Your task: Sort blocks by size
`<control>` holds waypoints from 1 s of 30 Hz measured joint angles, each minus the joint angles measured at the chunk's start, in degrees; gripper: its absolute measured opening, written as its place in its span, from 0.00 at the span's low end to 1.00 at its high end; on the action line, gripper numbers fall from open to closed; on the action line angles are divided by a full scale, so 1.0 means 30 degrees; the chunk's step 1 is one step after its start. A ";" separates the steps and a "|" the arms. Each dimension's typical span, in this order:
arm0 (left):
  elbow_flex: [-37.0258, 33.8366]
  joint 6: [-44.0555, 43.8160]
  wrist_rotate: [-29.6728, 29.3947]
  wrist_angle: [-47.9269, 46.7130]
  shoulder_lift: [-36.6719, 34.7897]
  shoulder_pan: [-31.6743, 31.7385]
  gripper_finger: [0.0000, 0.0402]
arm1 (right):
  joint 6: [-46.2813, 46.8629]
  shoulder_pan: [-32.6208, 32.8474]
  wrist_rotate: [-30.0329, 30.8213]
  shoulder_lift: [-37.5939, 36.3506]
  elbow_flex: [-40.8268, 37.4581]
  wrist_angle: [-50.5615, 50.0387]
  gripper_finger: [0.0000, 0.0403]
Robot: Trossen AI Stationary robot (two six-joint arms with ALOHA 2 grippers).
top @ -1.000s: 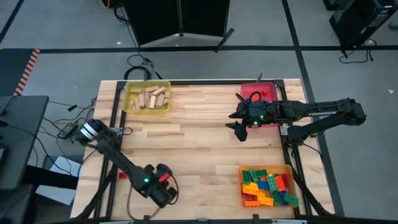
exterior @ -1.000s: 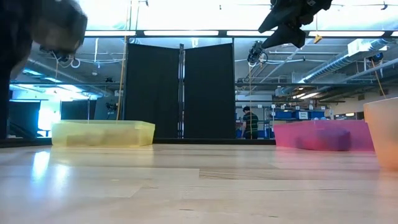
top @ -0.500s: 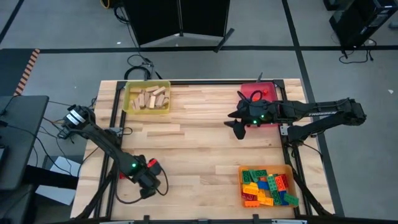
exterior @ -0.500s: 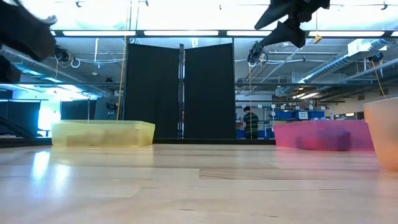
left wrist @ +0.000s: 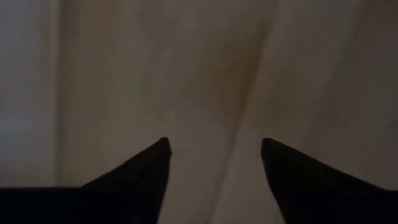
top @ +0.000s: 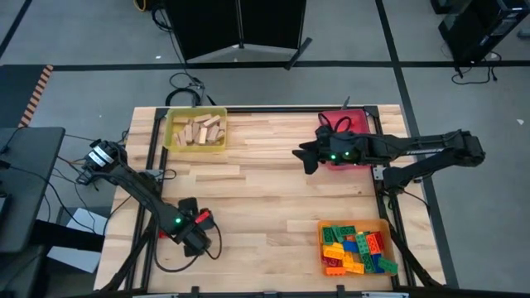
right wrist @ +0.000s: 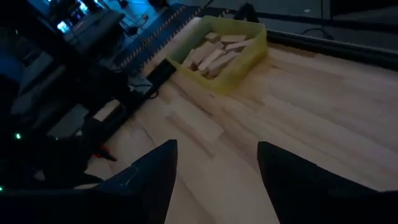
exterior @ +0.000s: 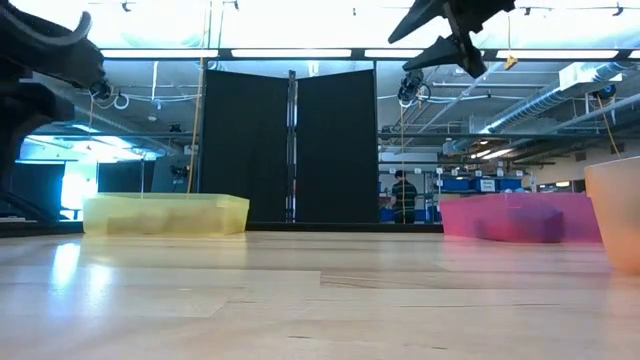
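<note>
Three trays sit on the surface [top: 265, 190]: yellow tray [top: 195, 131] of wooden blocks [top: 199, 129] far left, red tray [top: 348, 135] far right half hidden by the arm, orange tray [top: 354, 247] of studded bricks [top: 356, 248] near right, too jumbled to count. Left end effector [left wrist: 214, 155] low at the near left, fingers apart, empty; right end effector [right wrist: 217, 158] raised beside the red tray, also spread and empty.

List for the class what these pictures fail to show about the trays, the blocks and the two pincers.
- Red tray: high view, contents covered by the right arm; low view shows only a dark blur inside.
- Orange tray: low view, cut by the edge, bricks unseen.
- Wooden blocks: too small to count from above.
- Left pincer: open over bare wood.
- Right pincer: open and empty.
</note>
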 joint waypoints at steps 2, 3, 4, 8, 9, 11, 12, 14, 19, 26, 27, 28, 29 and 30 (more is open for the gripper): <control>0.0000 0.0252 -0.0305 -0.0793 0.0000 0.0000 0.69 | 0.0530 0.0000 0.0022 0.0408 0.0000 0.0395 0.59; 0.0000 0.0076 -0.0336 -0.1388 0.0000 -0.0006 0.72 | 0.0795 0.0000 0.0022 0.0623 0.0000 0.0508 0.59; 0.0000 -0.0768 -0.0340 -0.2117 0.0000 -0.0105 0.74 | 0.1058 0.0000 0.0022 0.0900 0.0000 0.0684 0.59; -0.0216 -0.1480 -0.0780 -0.4031 -0.0126 -0.0797 0.77 | 0.1972 0.0000 0.0022 0.2179 0.0000 0.1975 0.58; -0.0677 -0.1285 -0.0788 -0.3839 -0.0368 -0.1046 0.77 | 0.2113 0.0007 0.0022 0.2536 0.0000 0.2338 0.58; -0.2148 -0.0901 -0.0145 -0.2577 -0.1108 -0.1526 0.77 | 0.2421 0.0015 0.0014 0.3190 0.0000 0.3114 0.57; -0.3045 -0.0822 0.0649 -0.1395 -0.1535 -0.1802 0.77 | 0.2560 0.0015 0.0007 0.3530 0.0000 0.3606 0.57; -0.4798 -0.0815 0.2285 0.0282 -0.2334 -0.2258 0.77 | 0.2707 0.0015 -0.0058 0.4141 0.0000 0.4537 0.57; -0.6907 -0.1104 0.3832 0.1294 -0.4570 -0.2769 0.77 | 0.2745 0.0015 -0.0530 0.5256 0.0000 0.6702 0.57; -0.6936 0.0803 0.3536 -0.0011 -0.6327 -0.2822 0.77 | 0.3559 0.0022 -0.0761 0.5553 0.0000 0.7205 0.57; -0.6891 0.1082 0.3637 0.0018 -0.6359 -0.2858 0.77 | 0.3559 0.0022 -0.0779 0.5534 0.0000 0.7244 0.57; -0.6863 0.1206 0.3611 -0.0076 -0.6360 -0.2893 0.77 | 0.3559 0.0022 -0.0780 0.5534 0.0000 0.7266 0.57; -0.6868 0.1268 0.3609 -0.0237 -0.6353 -0.2912 0.77 | 0.3559 0.0015 -0.0787 0.5527 0.0000 0.7358 0.57; -0.6890 0.1376 0.3582 -0.0306 -0.6353 -0.2947 0.77 | 0.3565 0.0015 -0.0780 0.5521 0.0000 0.7491 0.57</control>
